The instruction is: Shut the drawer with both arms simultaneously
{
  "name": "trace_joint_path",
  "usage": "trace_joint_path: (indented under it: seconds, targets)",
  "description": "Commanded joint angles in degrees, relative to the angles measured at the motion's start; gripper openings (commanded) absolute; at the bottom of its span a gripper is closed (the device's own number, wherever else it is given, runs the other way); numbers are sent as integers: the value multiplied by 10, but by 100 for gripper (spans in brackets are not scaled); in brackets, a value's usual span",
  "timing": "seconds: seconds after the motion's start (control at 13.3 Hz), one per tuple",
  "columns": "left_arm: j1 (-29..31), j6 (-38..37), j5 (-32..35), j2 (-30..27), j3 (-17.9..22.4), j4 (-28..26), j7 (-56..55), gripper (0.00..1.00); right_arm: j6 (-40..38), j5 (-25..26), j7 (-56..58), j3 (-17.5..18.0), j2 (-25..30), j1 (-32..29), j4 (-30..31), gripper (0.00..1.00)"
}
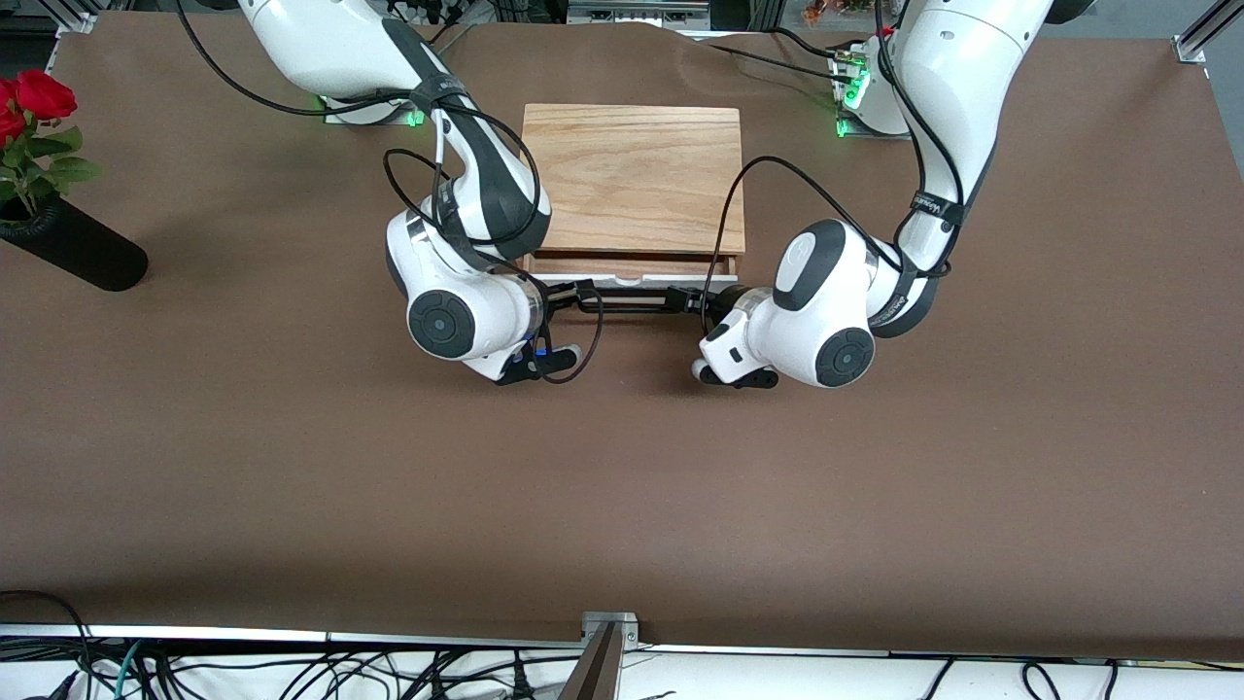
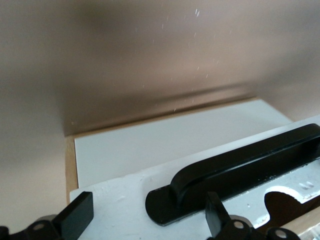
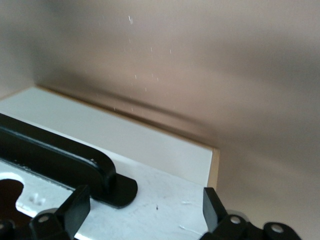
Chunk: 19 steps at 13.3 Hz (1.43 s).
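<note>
Both tools sit at the drawer's front, the left tool at the handle's end toward the left arm, the right tool at its other end. Each has its fingers spread wide apart, straddling a handle foot without clamping it. Only slightly pulled out of the light-wood cabinet, the drawer faces the front camera, its handle running lengthwise along the bench between the arms.
</note>
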<state>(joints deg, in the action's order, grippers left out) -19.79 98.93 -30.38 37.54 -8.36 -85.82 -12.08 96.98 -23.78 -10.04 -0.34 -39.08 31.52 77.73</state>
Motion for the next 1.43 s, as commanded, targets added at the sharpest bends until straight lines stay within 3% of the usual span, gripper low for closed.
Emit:
trace_joint_path:
  seconds: [0.0, 0.53, 0.75, 1.05, 1.35]
  targets:
    - [0, -65, 15, -12, 1, -28, 3, 100, -43, -7, -2, 3, 12, -3, 2, 100]
    - [6, -103, 15, -12, 1, -47, 51, 100, -126, -7, 3, 2, 12, -8, 2, 100]
    - [21, -109, 15, -18, 5, -30, 43, 100, -119, -7, 2, 0, 10, -9, -2, 100]
    - [62, -126, 17, -20, 8, 17, 46, 100, -77, 0, 3, -22, 4, -21, -68, 100]
    - [77, -124, 170, -83, 26, 35, 50, 100, 1, 72, 68, -72, 6, -22, -124, 100]
